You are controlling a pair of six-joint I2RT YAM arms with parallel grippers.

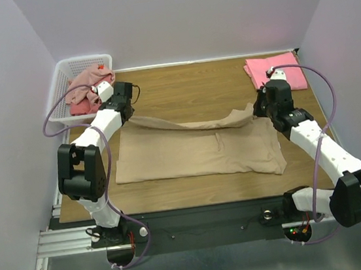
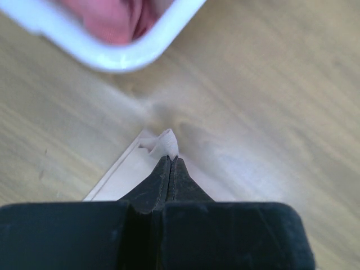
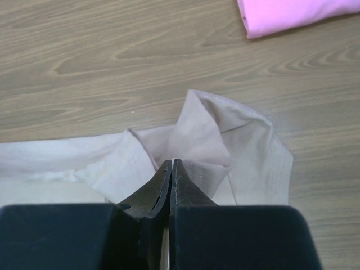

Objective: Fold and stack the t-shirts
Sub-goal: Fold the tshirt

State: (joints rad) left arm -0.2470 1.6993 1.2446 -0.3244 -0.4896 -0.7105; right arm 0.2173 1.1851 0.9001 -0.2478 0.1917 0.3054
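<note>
beige t-shirt point(image 1: 196, 151) pinched by both claws

Table point(image 1: 188, 88): tan tee point(image 1: 196, 156), pink tee point(image 1: 257, 65), basket point(image 1: 85, 59)

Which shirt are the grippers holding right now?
The beige shirt, spread mid-table, pinched by left gripper and right gripper; pink one lies folded far right, others sit in the basket.

Overhead view looks down over the whole worktop point(image 1: 180, 82); both wrist views sit close, sharing the beige shirt point(image 1: 196, 156).
</note>
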